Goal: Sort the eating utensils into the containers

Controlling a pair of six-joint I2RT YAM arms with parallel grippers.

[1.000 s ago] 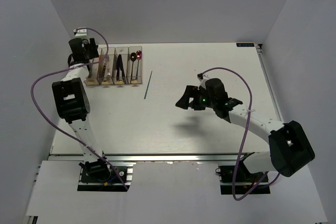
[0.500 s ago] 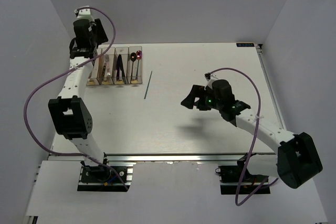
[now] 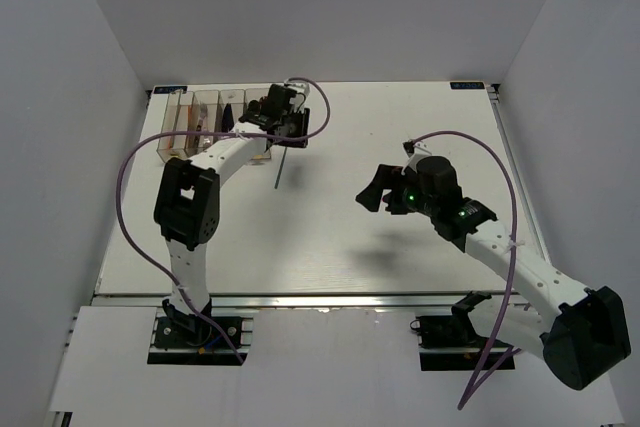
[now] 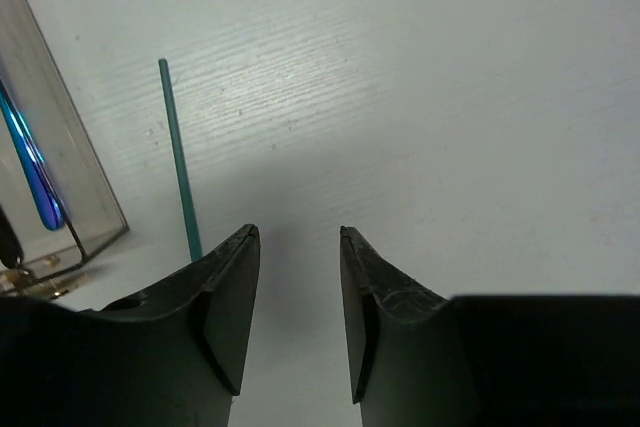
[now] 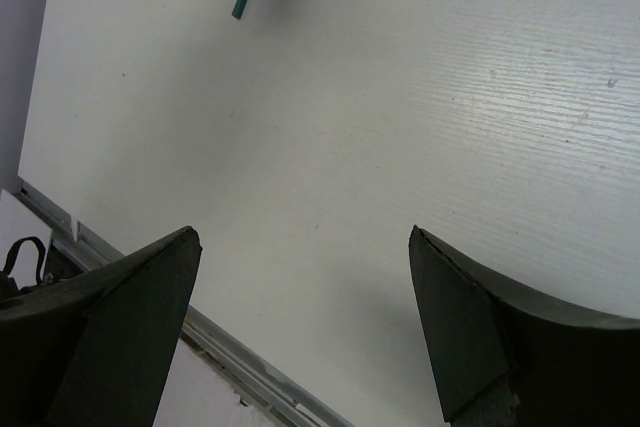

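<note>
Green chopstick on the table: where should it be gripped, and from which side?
Probably mid-shaft, from straight above, with the left hand closing across its thin width: the green chopstick lies flat on the table, apart from the containers.

The flat white table (image 3: pixel 400 107) has thin pale lines like wood. The row of see-through plastic boxes (image 3: pixel 195 107) has a small yellow-gold mark (image 4: pixel 40 279) at one end and a shiny blue-handled spoon (image 4: pixel 30 162) inside. Beside the boxes lies a thin green stick (image 4: pixel 180 157). The robot arms (image 3: pixel 228 152) are white with black joints and purple cables (image 3: pixel 120 192). The left gripper (image 4: pixel 298 237) and right gripper (image 5: pixel 305 237) are black.
</note>
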